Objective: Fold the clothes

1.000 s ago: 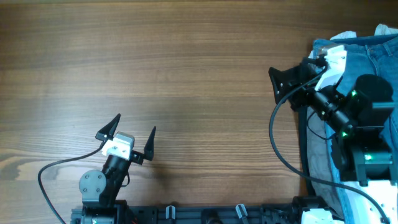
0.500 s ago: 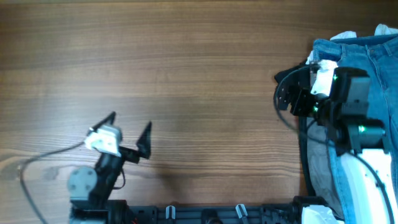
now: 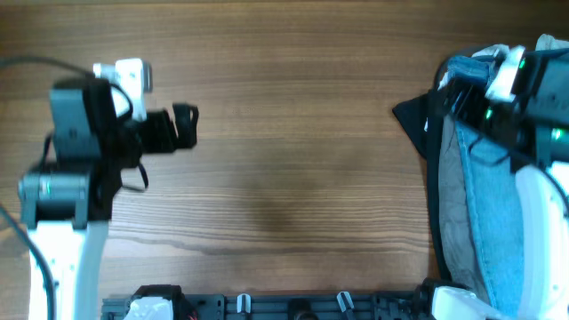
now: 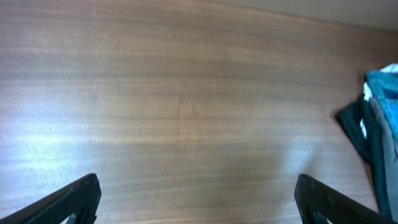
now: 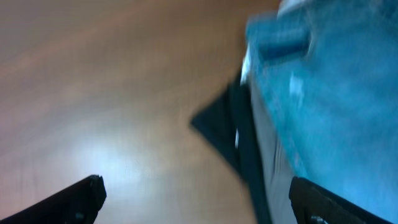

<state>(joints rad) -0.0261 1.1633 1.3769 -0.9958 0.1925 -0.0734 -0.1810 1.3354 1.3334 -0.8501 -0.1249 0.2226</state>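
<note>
Overhead — black garment (image 3: 411, 120) beside jeans (image 3: 493, 227)

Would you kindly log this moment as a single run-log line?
left gripper open, over table | right gripper open, empty | jeans unfolded at table's right edge | black garment corner pokes out beside them

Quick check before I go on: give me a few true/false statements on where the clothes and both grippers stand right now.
The left gripper is open and holds nothing. True.
The jeans lie spread flat in the centre of the table. False: they are bunched at the table's edge on the right arm's side.
A black garment lies beside the jeans, one corner pointing toward the table's middle. True.
The right gripper is shut on the jeans. False: it is open, gripping nothing.
</note>
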